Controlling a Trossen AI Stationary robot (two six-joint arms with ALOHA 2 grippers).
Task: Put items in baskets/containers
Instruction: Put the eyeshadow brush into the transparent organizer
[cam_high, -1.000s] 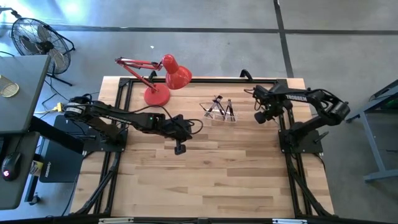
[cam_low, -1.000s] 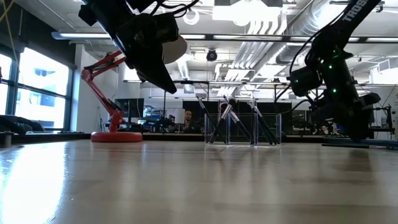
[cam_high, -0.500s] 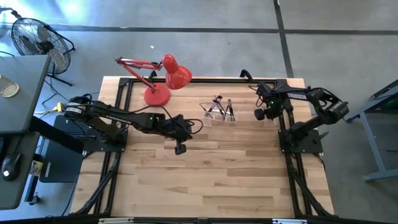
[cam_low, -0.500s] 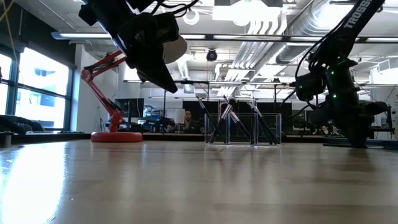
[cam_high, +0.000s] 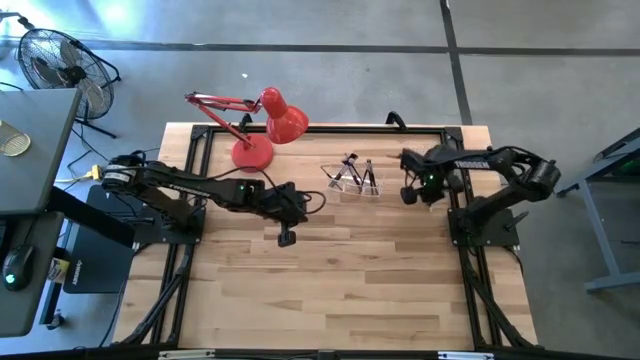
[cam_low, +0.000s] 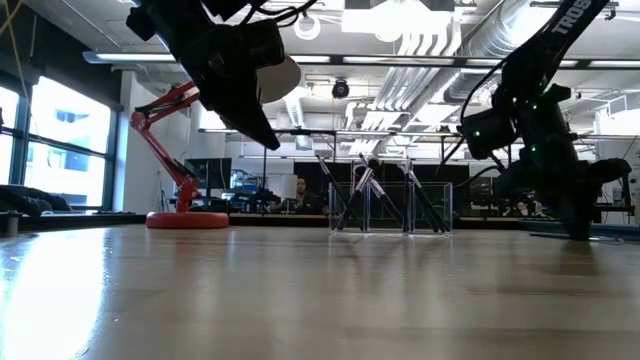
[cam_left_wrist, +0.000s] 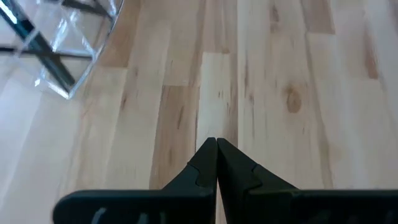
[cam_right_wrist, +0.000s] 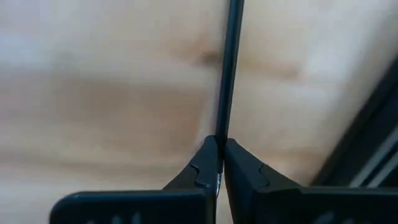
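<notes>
closing on one thin dark brush (cam_right_wrist: 231, 68) with my right claw (cam_high: 409, 193), i am at the grasping step, just beside the clear holder (cam_high: 356, 180) at the far side of the counter (cam_high: 330, 290). several brushes (cam_low: 362, 190) already stand inside it. next, i think, i must lift it and bring it toward my left claw. my left claw (cam_high: 286, 238) waits pressed together near the counter's middle.
</notes>
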